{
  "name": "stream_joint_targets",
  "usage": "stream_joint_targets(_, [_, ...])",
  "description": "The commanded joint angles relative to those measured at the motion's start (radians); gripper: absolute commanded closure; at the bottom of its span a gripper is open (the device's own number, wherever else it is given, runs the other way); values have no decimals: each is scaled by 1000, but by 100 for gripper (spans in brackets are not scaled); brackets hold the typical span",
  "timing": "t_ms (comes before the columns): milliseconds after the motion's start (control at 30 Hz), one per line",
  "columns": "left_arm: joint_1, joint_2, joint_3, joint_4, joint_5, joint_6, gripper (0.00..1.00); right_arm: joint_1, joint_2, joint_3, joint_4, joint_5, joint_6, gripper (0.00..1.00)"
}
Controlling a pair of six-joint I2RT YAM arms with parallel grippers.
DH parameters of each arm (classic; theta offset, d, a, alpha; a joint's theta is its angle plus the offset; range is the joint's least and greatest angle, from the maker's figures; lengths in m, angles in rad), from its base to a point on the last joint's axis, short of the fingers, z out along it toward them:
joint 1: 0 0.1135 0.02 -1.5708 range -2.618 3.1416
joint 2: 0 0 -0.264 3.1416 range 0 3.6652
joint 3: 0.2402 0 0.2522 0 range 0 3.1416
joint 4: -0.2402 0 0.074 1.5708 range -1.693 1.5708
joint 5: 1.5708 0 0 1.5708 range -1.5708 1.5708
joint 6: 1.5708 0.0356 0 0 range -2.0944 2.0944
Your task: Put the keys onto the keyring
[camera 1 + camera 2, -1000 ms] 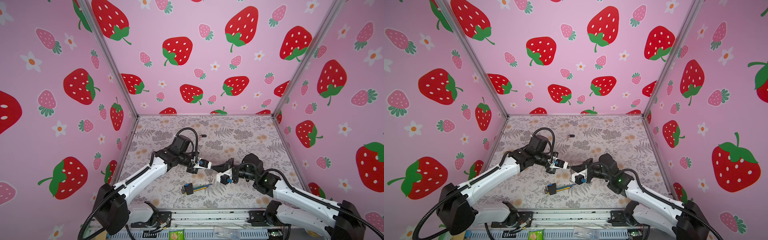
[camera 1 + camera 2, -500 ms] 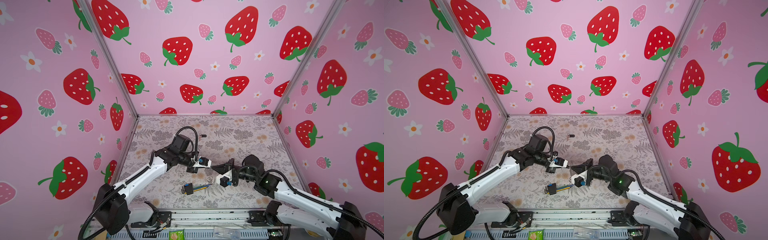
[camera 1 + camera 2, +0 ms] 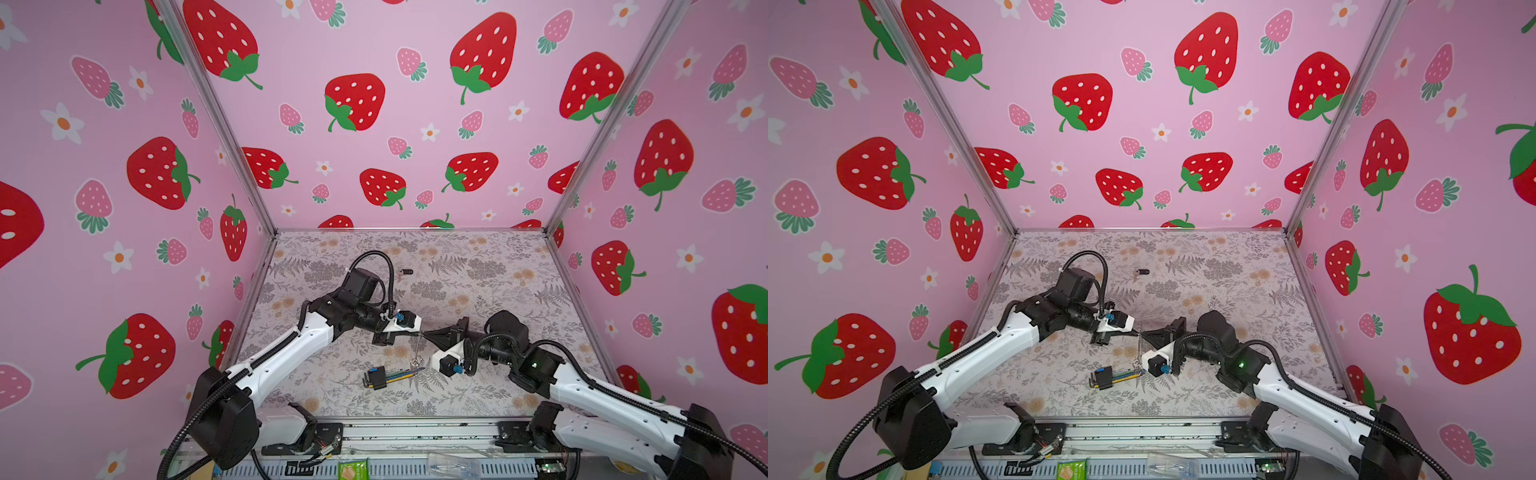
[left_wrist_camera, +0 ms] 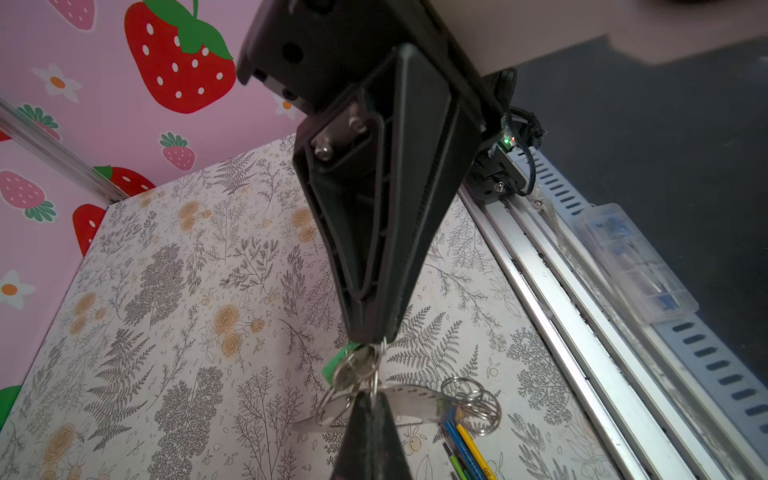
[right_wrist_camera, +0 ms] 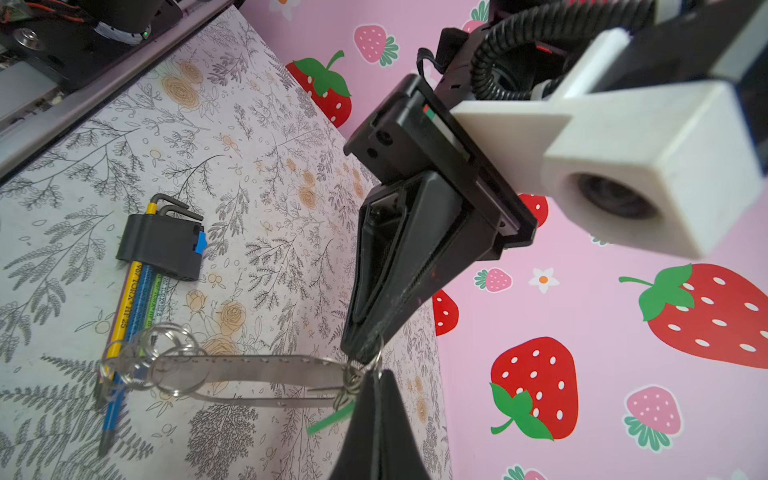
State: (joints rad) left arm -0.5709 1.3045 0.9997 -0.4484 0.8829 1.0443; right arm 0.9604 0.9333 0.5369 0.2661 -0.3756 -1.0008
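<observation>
My left gripper point(image 3: 419, 331) and right gripper point(image 3: 426, 333) meet tip to tip above the middle of the table, both shut. The left gripper point(image 4: 372, 394) pinches a thin silvery ring of the keyring point(image 4: 409, 402). Its greyish strap point(image 5: 249, 370) hangs down from there, with small rings point(image 5: 166, 361) at its low end. The right gripper point(image 5: 376, 376) is shut at the same spot on the green-tagged key point(image 4: 337, 366); the green tag point(image 5: 332, 417) sticks out beside its jaws. The black-tagged key point(image 3: 406, 272) lies alone on the table further back.
A bundle of coloured hex wrenches point(image 3: 382, 376) in a black-and-blue holder lies on the table just under the hanging strap. Pink strawberry walls close in three sides. A metal rail point(image 4: 552, 291) runs along the front edge.
The right gripper has rolled a little at the wrist and stayed close against the left gripper's tip. The left arm has hardly moved.
</observation>
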Motion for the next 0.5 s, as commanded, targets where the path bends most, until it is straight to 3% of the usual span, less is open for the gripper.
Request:
stream_joint_targets(0, [11,7,60,-18,59,-1,100,4,-10,-23,-50,10,-27,100])
stream_joint_targets(467, [11,-3,56,-11,55,7,100,4,8,-37,-24,85,5,100])
